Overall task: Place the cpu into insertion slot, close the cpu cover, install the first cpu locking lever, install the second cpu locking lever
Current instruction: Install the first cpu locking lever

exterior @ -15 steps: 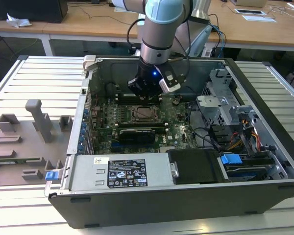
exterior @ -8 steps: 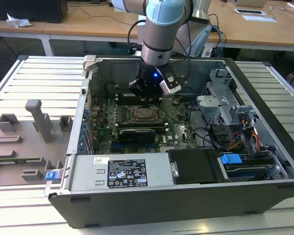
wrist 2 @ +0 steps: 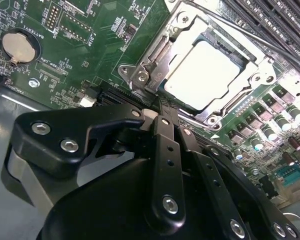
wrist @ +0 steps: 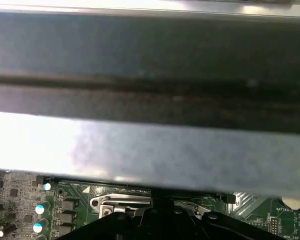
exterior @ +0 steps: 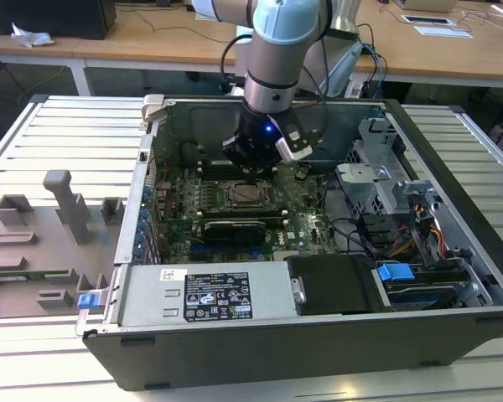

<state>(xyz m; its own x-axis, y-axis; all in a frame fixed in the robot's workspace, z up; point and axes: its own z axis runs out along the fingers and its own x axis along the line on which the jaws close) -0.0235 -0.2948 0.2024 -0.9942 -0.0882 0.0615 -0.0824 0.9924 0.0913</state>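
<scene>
The end effector has its fingers drawn together on nothing, tips beside the cpu cover, which lies shut over the cpu seated in the insertion slot. Seating a locking lever likely calls for steady downward pressure, hooked under its catch.

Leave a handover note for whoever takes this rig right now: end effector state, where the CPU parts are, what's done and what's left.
End effector: fingers together at the edge of the insertion slot, holding nothing that I can see.
The cpu lies seated in the slot on the green motherboard.
The cpu cover is down around the chip, its window framing the silvery top.
Done: cpu placed, cover closed.
One locking lever runs along the socket's side; whether it is latched is unclear.
Left: confirm and finish both levers.
</scene>
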